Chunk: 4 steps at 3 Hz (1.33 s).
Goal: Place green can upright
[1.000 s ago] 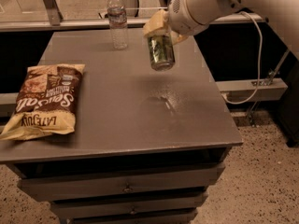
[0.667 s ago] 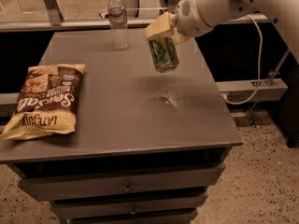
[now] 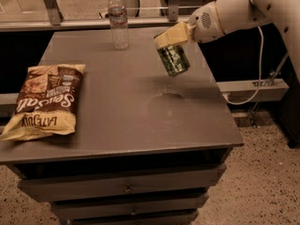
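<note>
The green can (image 3: 173, 60) is a small dark-green drink can with pale lettering. It hangs in the air above the right half of the grey table (image 3: 122, 97), nearly upright and slightly tilted. My gripper (image 3: 169, 37) with its cream-coloured fingers (image 3: 174, 33) is shut on the can's top end, coming in from the right on the white arm (image 3: 229, 13). The can is well above the table top and touches nothing else.
A clear water bottle (image 3: 118, 19) stands upright at the table's back edge. A brown and yellow chip bag (image 3: 45, 100) lies flat on the left side. Drawers (image 3: 126, 189) are under the table top. A cable (image 3: 255, 78) hangs at the right.
My gripper with the can has shifted a little to the right and towards the front, and the can hangs more tilted than before. Bottle and chip bag have not moved.
</note>
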### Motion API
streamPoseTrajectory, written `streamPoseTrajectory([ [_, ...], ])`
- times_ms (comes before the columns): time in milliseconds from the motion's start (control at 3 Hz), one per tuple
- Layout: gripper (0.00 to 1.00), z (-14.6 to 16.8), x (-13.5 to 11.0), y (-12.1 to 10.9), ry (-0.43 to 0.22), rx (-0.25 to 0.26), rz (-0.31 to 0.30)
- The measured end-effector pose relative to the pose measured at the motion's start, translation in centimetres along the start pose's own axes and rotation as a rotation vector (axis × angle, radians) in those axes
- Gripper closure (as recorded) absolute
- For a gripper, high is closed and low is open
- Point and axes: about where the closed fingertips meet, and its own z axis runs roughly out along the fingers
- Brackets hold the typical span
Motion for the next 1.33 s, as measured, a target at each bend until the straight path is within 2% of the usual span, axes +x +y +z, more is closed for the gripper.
streamPoseTrajectory([
  [333, 1.0, 0.3, 0.0, -0.1, 0.002, 0.01, -0.1],
  [1000, 1.0, -0.5, -0.6, -2.3, 0.134, 0.161, -0.232],
  [1333, 1.0, -0.8, -2.2, -2.9, 0.25, 0.256, -0.332],
])
